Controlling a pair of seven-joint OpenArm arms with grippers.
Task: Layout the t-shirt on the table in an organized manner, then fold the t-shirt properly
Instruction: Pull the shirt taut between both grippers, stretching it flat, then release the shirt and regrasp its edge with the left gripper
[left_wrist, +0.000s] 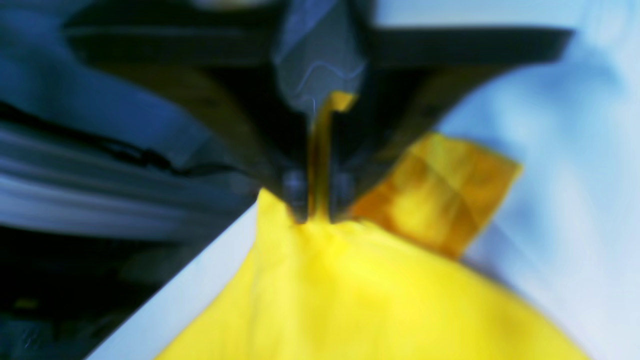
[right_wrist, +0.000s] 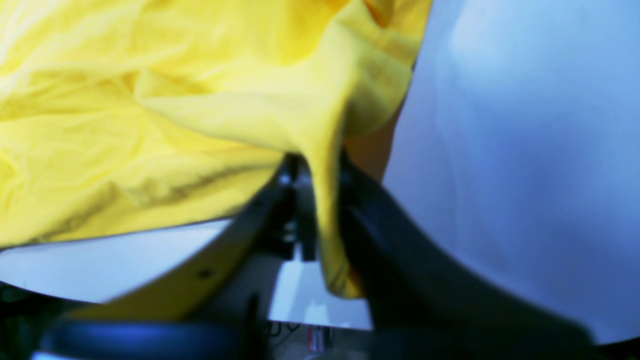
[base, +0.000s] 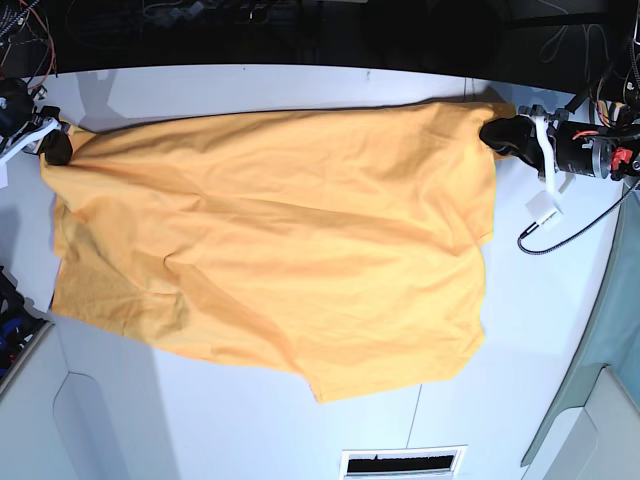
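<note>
While clamped, both pincers grip t-shirt (base: 280, 240)

Left wrist view smeared by blur, t-shirt (left_wrist: 370, 295) cut off at its lower edge, print and sleeves not discernible, worktop (base: 250, 420) partly hidden beneath cloth, right arm cropped at base view's left edge

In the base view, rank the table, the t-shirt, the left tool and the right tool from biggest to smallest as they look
1. the table
2. the t-shirt
3. the left tool and the right tool: both small and dark, each clamped on a shirt corner, too alike and partly hidden to rank.
</note>
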